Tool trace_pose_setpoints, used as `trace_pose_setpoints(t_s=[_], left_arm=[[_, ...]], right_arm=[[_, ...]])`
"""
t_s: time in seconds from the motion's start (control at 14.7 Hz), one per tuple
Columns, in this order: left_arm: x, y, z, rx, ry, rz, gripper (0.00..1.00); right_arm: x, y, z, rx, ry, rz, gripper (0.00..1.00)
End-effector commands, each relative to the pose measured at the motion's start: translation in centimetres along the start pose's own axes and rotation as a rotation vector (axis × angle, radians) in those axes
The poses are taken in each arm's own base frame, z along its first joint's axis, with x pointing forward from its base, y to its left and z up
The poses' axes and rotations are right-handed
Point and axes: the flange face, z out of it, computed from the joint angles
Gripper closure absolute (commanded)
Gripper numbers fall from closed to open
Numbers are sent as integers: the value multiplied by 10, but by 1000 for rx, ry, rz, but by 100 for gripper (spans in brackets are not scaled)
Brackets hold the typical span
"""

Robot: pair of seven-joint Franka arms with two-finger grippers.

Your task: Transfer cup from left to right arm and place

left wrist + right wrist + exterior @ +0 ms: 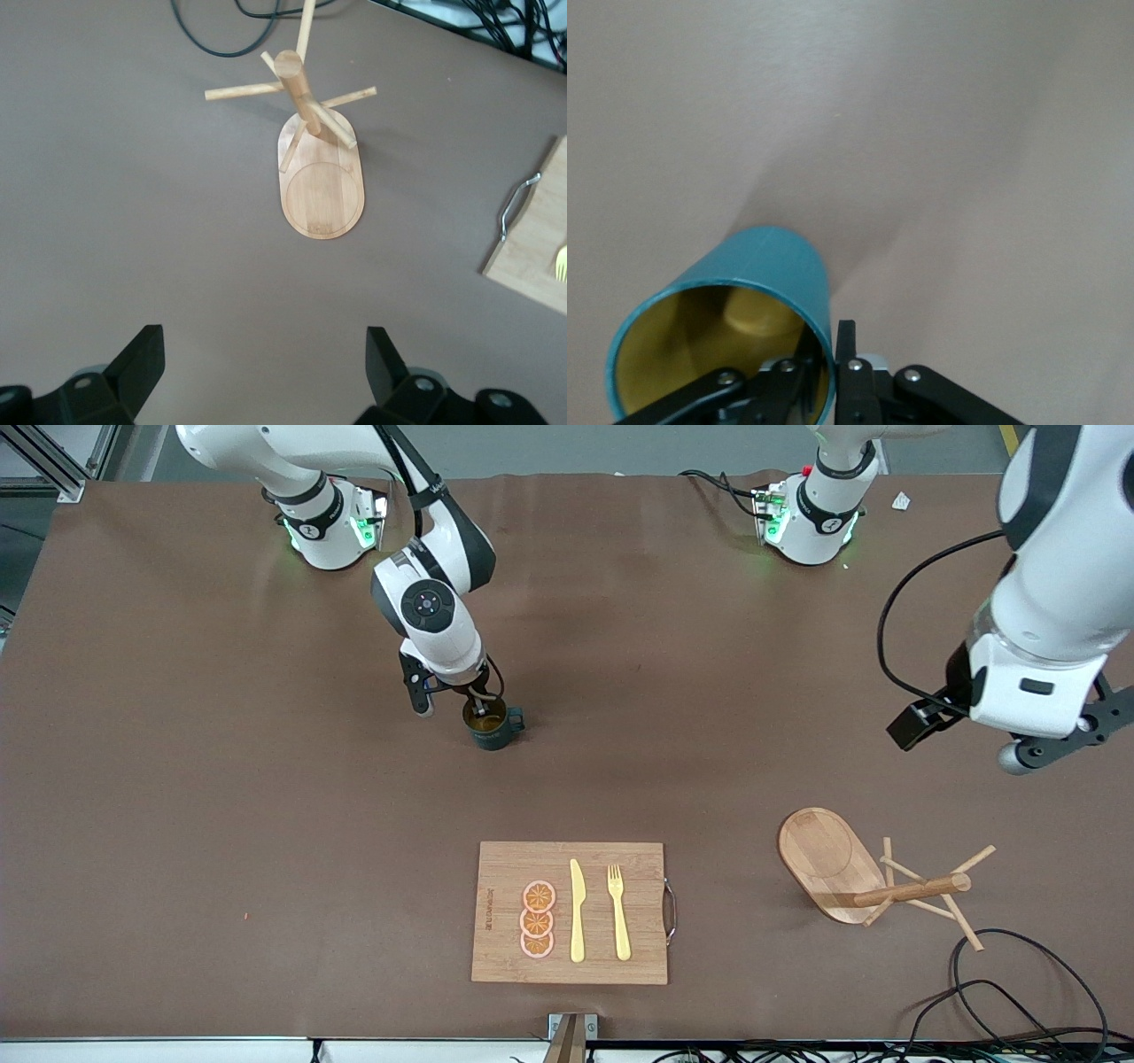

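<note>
Two claws: right claw pinches cup rim; left claw agape, moving; no legible writing.

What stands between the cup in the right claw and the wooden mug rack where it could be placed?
Nothing visible does. The right claw is shut on the rim of the cup, and only bare table lies between it and the mug rack. The cutting board lies nearer the camera. The left claw moves open high above the table behind the rack.
</note>
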Motion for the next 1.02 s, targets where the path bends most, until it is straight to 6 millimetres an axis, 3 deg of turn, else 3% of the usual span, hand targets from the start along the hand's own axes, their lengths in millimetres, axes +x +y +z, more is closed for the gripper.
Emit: trace_pose_setpoints(t_s=[0.0, 0.14, 0.34, 0.48, 0.75, 0.95], left_arm=[[9, -42, -12, -46, -5, 88, 0], [11, -71, -23, -69, 2, 158, 0], [-4, -101, -33, -104, -11, 202, 0], [-18, -109, -34, -120, -24, 297, 0], [-37, -114, -36, -117, -43, 336, 0], [-52, -106, -37, -115, -50, 352, 0]], right_arm=[[6, -2, -3, -2, -6, -165, 100], [13, -4, -5, -5, -7, -334, 100], [41, -8, -7, -16, -12, -551, 100], [62, -8, -11, -46, -26, -721, 100], [130, -9, -49, -36, -57, -1060, 100], [185, -2, -65, -37, -94, -1357, 100]])
